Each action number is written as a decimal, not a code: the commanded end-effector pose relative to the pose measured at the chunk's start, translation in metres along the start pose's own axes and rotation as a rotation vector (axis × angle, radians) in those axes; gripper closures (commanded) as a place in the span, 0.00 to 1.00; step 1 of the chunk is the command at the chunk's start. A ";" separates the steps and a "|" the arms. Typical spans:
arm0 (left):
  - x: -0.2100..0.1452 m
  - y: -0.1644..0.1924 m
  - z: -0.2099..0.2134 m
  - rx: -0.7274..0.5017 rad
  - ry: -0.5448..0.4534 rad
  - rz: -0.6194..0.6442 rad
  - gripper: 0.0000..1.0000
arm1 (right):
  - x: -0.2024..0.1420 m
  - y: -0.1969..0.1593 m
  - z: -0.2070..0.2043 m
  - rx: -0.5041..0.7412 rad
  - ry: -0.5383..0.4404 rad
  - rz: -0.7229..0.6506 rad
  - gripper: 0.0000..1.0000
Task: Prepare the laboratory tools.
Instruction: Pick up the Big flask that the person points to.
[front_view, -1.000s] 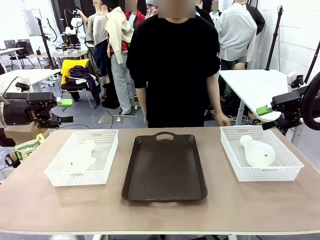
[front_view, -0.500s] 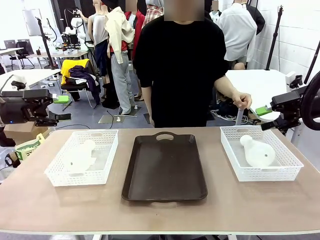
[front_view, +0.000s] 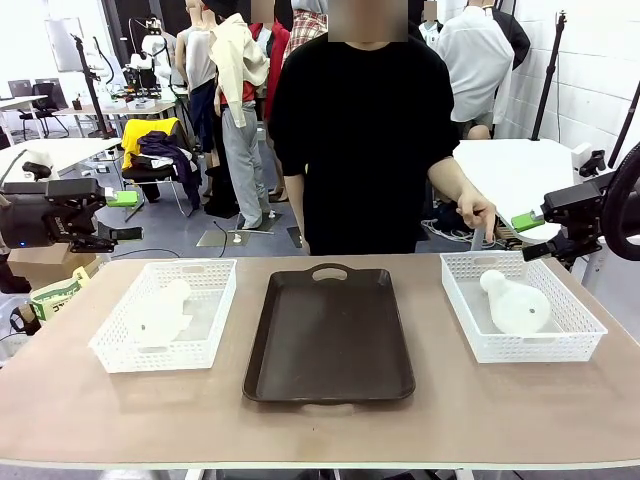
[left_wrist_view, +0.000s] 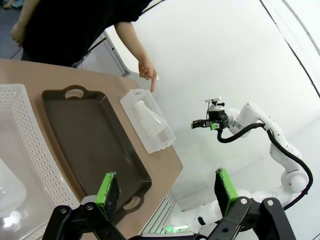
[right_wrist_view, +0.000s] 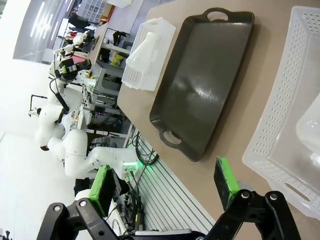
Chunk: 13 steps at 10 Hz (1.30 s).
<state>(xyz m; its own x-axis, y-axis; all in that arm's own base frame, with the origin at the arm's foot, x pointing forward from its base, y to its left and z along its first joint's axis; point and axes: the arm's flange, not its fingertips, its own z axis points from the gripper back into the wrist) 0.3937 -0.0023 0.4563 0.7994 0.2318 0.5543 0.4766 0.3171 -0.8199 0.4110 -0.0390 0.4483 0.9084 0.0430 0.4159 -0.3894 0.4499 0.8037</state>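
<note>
Flasks lay on their sides: one flask (front_view: 160, 312) in the left basket (front_view: 150, 356), the other flask (front_view: 515, 302) in the right basket (front_view: 530, 348), with the brown tray (front_view: 330, 335) between. The left gripper (front_view: 128, 219) and the right gripper (front_view: 530, 236) hung raised past the baskets' outer far corners, jaws spread and empty, apart from the flasks. A person's hand (front_view: 475, 212) pointed at the right basket.

bg: white brick wall (front_view: 600, 70) R | white tables (front_view: 520, 175) behind | grey floor (front_view: 180, 228) | chair (front_view: 150, 172) w/ clothes

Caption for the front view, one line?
Person's hand points at the flask in the right basket; left claw and right claw hang open off the table.
</note>
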 end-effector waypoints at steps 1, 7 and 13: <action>-0.001 0.001 -0.002 0.001 -0.008 0.015 0.00 | -0.001 0.000 0.000 0.005 0.008 0.005 0.00; -0.001 0.001 -0.002 0.001 -0.008 0.015 0.00 | -0.001 0.000 0.000 0.005 0.008 0.005 0.00; -0.001 0.001 -0.002 0.001 -0.008 0.015 0.00 | 0.006 0.006 0.008 -0.075 0.011 0.035 0.00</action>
<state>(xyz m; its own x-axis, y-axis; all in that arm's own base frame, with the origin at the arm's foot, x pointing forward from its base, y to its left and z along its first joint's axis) 0.3938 -0.0022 0.4563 0.7994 0.2319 0.5542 0.4765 0.3170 -0.8200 0.4112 -0.0408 0.4504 0.9053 0.0495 0.4219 -0.3945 0.4661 0.7919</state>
